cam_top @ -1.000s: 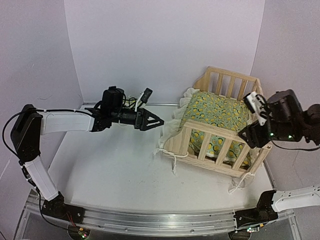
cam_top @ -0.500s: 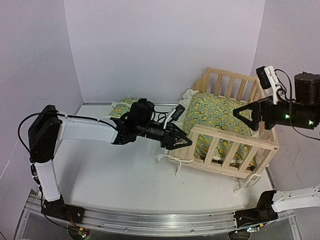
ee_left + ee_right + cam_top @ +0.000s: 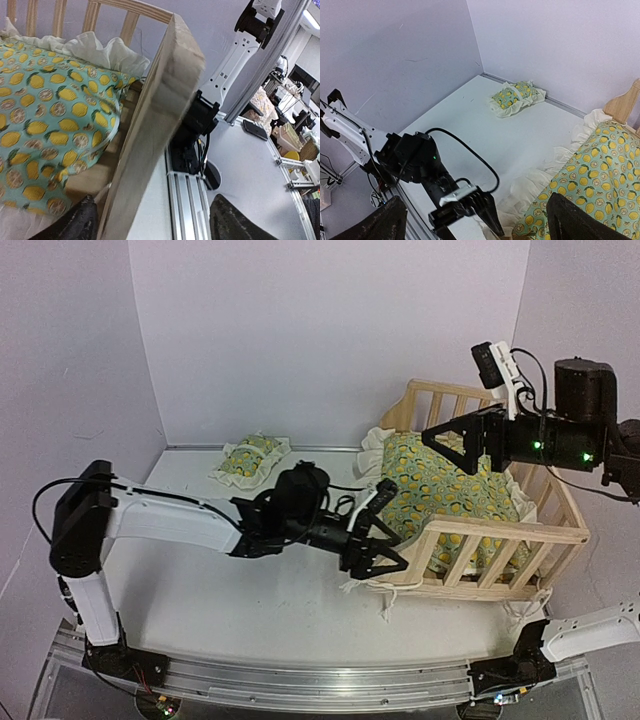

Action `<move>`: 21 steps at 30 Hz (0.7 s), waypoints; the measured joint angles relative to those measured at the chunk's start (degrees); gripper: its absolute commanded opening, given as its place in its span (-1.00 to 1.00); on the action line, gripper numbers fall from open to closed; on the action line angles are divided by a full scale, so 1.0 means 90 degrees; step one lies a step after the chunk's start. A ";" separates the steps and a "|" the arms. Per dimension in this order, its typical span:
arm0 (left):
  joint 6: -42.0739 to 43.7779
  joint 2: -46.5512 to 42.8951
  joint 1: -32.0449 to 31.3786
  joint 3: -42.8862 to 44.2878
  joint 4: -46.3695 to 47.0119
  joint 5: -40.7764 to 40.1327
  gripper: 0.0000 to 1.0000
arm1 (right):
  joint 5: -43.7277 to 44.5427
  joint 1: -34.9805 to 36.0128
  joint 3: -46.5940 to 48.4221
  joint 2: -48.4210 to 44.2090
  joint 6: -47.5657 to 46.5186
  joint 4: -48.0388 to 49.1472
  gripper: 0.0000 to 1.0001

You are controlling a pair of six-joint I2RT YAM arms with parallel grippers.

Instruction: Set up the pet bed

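Pine rail [image 3: 150,140] of the pet bed [image 3: 510,530] stands between the left fingers [image 3: 388,558], spread and not yet pinching; right fingers [image 3: 450,447] gape empty over its cushion [image 3: 440,485]. Best to clamp squarely before shifting it

Robotics lab test booth: white tabletop [image 3: 200,595] boxed in by plain pale lilac backdrop panels [image 3: 330,330], ribbed silver aluminium mounting rail [image 3: 300,677] along the near edge; beyond the booth, blurred clutter of boxes and baskets [image 3: 290,134] on a grey surface [image 3: 250,172].
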 measured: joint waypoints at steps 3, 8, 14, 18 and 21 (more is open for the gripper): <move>0.0406 -0.0988 0.0391 -0.0886 -0.0216 -0.0012 0.82 | 0.0002 0.0000 -0.0180 -0.0185 0.0017 0.0104 0.97; 0.0925 -0.2968 0.2200 -0.1753 -0.0476 -0.0185 0.89 | 0.0029 0.0000 -0.0386 -0.0342 0.0024 0.0134 0.97; 0.0398 -0.2339 0.3922 -0.0962 -0.1001 -0.2081 0.62 | -0.0036 0.0000 -0.0432 -0.0316 0.0022 0.0299 0.97; 0.0107 -0.0546 0.4651 0.0401 -0.1957 -0.2941 0.60 | -0.0134 0.0000 -0.0432 -0.0272 0.0022 0.0372 0.97; 0.0080 0.0928 0.4964 0.1770 -0.2715 -0.3723 0.61 | -0.0182 0.0000 -0.0437 -0.0270 0.0044 0.0393 0.97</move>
